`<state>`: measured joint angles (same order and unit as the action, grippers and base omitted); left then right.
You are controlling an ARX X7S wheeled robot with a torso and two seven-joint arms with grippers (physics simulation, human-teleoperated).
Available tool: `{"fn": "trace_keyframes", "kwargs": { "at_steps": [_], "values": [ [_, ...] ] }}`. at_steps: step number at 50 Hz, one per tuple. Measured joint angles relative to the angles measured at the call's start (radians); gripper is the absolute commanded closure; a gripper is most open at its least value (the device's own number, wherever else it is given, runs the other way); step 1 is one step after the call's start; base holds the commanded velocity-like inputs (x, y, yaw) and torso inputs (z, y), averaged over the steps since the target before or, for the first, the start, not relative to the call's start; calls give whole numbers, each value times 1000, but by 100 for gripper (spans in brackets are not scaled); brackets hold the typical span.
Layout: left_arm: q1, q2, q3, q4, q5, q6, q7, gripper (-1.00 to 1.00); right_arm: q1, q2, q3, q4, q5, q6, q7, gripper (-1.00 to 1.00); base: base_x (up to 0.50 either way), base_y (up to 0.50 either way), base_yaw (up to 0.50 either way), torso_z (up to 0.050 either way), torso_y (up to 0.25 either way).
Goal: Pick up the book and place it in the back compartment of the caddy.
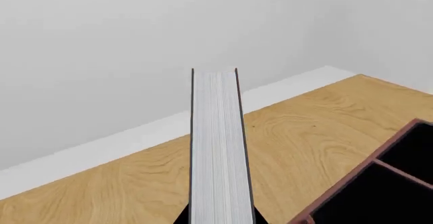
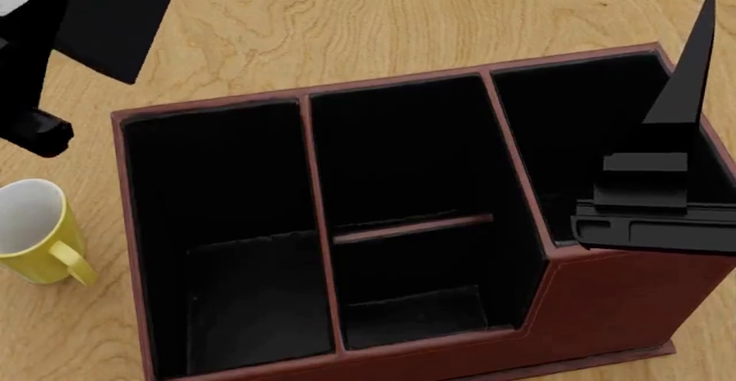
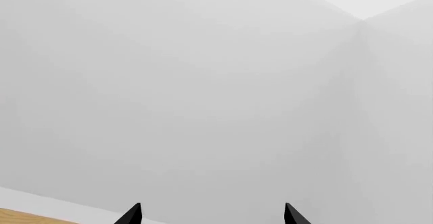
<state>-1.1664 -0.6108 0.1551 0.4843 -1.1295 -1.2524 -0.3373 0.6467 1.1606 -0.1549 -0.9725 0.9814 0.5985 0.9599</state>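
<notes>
While the left wrist view shows it best, one book is held up off the table: thick block of white page edges between two thin black covers, plain, running straight out from the left claw, which is clamped on its near end. From the head view the book is a flat black slab at the upper left, clear of the caddy and off to its far left corner.

One caddy, dark red-brown and leather-like, black lining, three columns; tall end section under the right claw. Middle column split by one thin reddish bar into two cells; the back compartment lies beyond the bar.

One yellow mug, white inside, one handle, on the table just left of the caddy, below the left claw.

Right claw fingertips stand apart, nothing between them, pointing at a plain grey wall.

Table: light wood, wavy grain.
</notes>
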Motion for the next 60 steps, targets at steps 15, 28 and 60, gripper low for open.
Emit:
{"fn": "trace_keyframes", "kwargs": {
  "at_steps": [15,28,60],
  "values": [
    [-57,5,109,-17,23,22,134,100,20,0,-8,2,9,7,3,-100,0,0,0,0,2],
    [-118,17,228,-50,74,50,261,100,12,-1,-14,9,-2,-1,2,-100,0,0,0,1,2],
    [-244,21,466,-83,180,149,597,100,-43,15,-3,8,-19,-40,10,-100,0,0,0,0,2]
  ]
}}
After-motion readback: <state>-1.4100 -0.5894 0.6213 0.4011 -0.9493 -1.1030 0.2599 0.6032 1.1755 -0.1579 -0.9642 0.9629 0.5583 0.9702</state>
